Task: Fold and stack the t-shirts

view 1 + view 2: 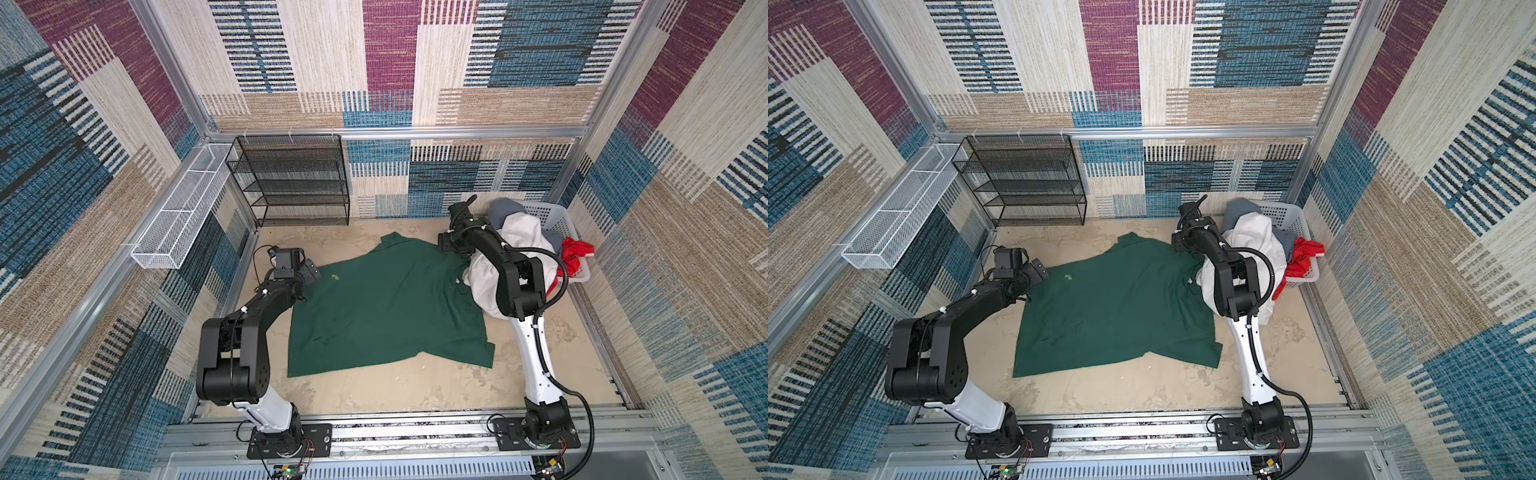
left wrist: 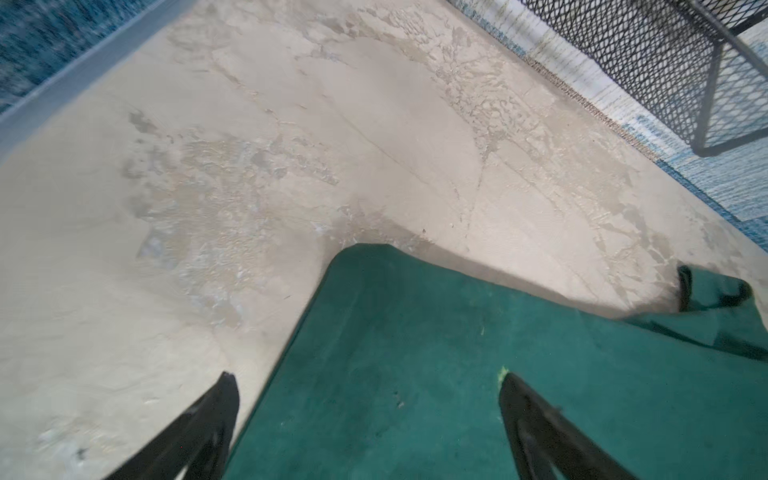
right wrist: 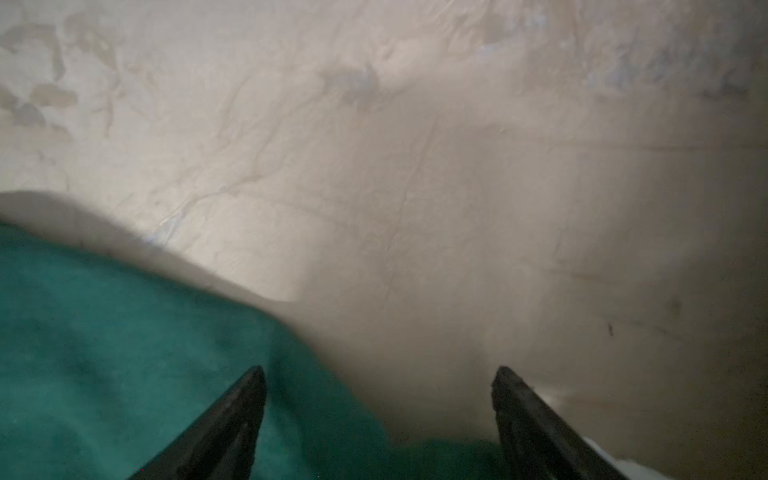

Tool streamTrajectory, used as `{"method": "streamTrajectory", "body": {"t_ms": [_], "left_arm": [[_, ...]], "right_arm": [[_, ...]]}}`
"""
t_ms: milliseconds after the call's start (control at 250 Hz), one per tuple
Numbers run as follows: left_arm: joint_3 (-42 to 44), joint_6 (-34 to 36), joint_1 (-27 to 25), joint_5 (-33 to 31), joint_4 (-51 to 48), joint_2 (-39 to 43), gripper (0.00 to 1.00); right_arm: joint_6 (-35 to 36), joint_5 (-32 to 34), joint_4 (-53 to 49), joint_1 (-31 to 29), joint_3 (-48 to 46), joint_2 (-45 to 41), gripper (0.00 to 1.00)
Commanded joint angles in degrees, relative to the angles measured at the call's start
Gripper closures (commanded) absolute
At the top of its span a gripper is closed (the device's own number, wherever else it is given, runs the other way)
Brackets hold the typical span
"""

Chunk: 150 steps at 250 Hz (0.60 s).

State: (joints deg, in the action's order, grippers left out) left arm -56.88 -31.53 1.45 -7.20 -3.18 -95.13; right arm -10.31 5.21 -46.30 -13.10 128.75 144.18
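Left jaws gape wide and empty, straddling a far corner of the plain dark green cloth t-shirt (image 2: 415,374), one tip over the bare beige bench (image 2: 291,124); right jaws likewise wide, holding nothing, at its opposite far edge; the shirt lies spread between the arms; a shallow pinch may slip, or lifting may drag out the white t-shirt (image 1: 521,232) spilling against it from the pale perforated plastic basket (image 1: 559,218).

The dark green t-shirt (image 1: 386,303) is looking plain; the white t-shirt (image 1: 523,232), grey t-shirt (image 1: 503,210) and red t-shirt (image 1: 575,249) with white marks are contrasting; the basket (image 1: 552,214) is looking pale; the tabletop (image 1: 374,395) is showing mottled beige.
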Motion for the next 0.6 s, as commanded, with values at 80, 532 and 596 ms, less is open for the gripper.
{"method": "streamTrajectory", "body": {"t_ms": [80,532,596], "left_arm": [[-4.6,2.2,1.1,6.1,0.5,-5.2,0.02],[-9.1,5.1,1.5,6.1,-0.1,-6.6,0.02],[-10.5,5.7,1.8,6.2,-0.7,-7.4,0.02]], "right_arm": [[2.3,-1.1,0.9,0.1,1.1,0.5,0.35],[4.7,-6.5,2.9,0.2,3.8,-3.0,1.0],[4.9,-6.7,3.5,0.2,3.0,-4.8,1.0]]}}
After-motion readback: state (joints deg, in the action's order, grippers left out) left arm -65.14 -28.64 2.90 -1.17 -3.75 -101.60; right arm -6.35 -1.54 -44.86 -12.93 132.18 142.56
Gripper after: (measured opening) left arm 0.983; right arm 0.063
